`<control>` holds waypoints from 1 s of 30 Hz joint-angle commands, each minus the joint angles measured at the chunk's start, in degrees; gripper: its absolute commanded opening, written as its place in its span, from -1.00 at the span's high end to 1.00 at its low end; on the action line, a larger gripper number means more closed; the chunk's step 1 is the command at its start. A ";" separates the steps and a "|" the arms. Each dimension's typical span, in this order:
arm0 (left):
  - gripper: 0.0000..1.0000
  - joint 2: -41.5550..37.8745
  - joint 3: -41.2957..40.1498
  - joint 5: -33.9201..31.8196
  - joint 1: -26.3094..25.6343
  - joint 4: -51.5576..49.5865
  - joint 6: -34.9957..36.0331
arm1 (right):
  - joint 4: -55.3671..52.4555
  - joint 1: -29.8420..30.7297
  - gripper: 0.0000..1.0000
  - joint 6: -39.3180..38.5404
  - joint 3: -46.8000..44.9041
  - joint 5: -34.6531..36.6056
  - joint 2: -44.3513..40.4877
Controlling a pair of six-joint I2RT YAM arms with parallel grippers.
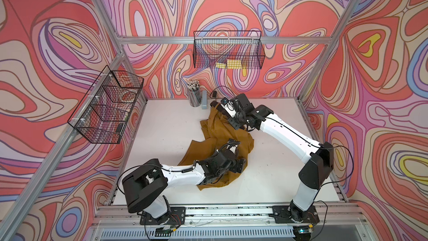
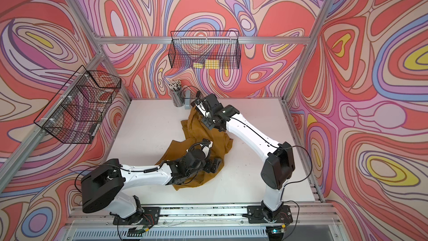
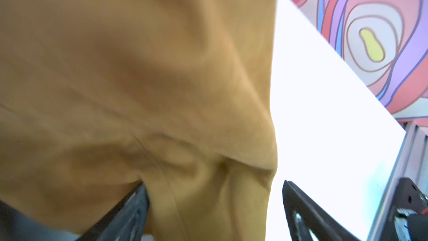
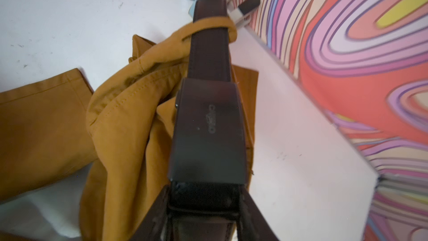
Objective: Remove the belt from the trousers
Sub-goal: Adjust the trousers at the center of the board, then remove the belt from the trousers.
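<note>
The mustard trousers (image 1: 217, 133) (image 2: 196, 135) lie crumpled mid-table, and their waist end is lifted toward the back wall. My right gripper (image 4: 205, 197) (image 1: 217, 106) is shut on the buckle end of the dark belt (image 4: 209, 59). Just beyond its fingertips (image 4: 249, 212) sits the dark flat buckle (image 4: 206, 130). Further on, the strap runs through a mustard belt loop (image 4: 209, 25). In both top views the arm hides part of the belt. My left gripper (image 3: 214, 188) (image 1: 240, 164) is open low over the trousers' near part. A fold of cloth (image 3: 208, 205) lies between its fingers (image 3: 298, 209).
A cup of pencils (image 1: 194, 95) and a grey block (image 1: 204, 100) stand at the back wall, close to my right gripper. A marker with a dark cap lies beside them. Wire baskets hang on the back wall (image 1: 228, 51) and the left rail (image 1: 106, 105).
</note>
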 commanded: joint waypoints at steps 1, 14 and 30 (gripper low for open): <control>-0.97 -8.61 1.71 -4.86 1.65 -1.54 10.55 | 11.37 0.00 1.00 -12.76 -1.08 0.01 -6.28; -0.99 -13.94 16.45 16.91 30.55 -21.44 18.05 | 8.30 -6.60 1.00 -14.54 11.74 -25.44 -2.53; -0.74 6.31 33.64 20.87 37.58 -14.30 -0.75 | 10.36 -7.30 1.00 -11.42 10.70 -28.66 -3.34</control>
